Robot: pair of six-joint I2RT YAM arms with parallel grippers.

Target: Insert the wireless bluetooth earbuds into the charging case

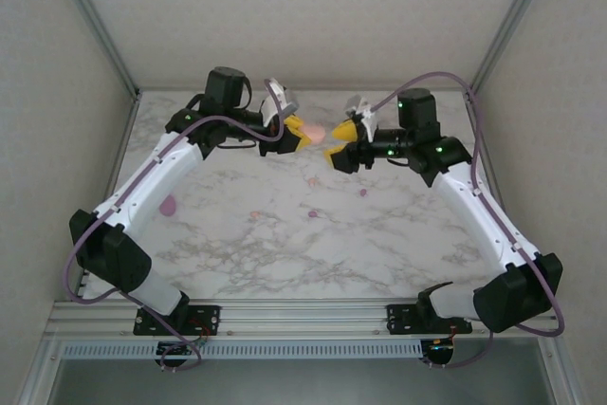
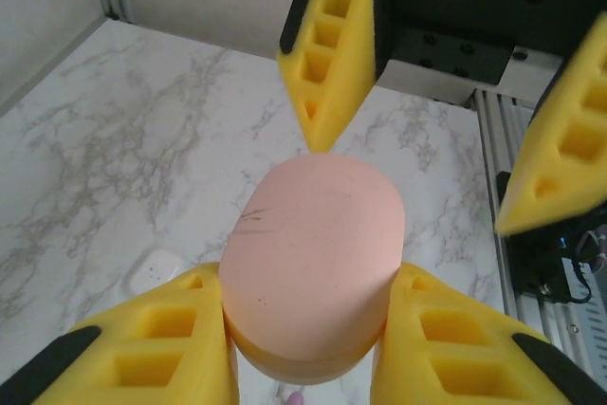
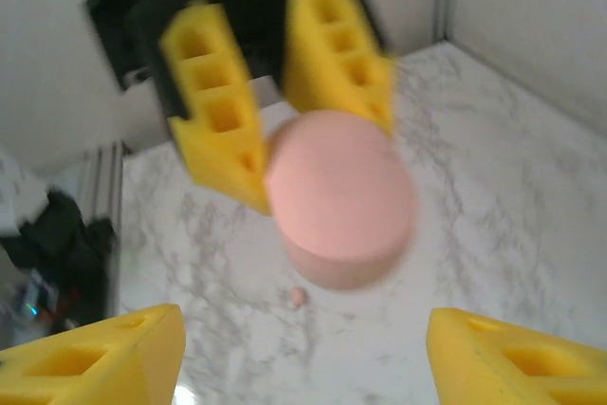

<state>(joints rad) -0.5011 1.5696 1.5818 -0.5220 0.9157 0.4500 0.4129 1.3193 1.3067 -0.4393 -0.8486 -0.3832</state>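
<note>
Fingers (image 2: 204,343) of left gripper (image 2: 305,277) clamped on pink case (image 2: 313,234); right gripper (image 3: 303,320) spread, empty, just opposite. Lid seemingly shut. Next: open it, fetch pink earbud (image 3: 297,297) below right fingers.

Arms angle inward, wrists facing; left gripper (image 1: 307,131) jaws clamp the pink case (image 2: 313,253), right gripper (image 1: 339,142) jaws stand apart.
</note>
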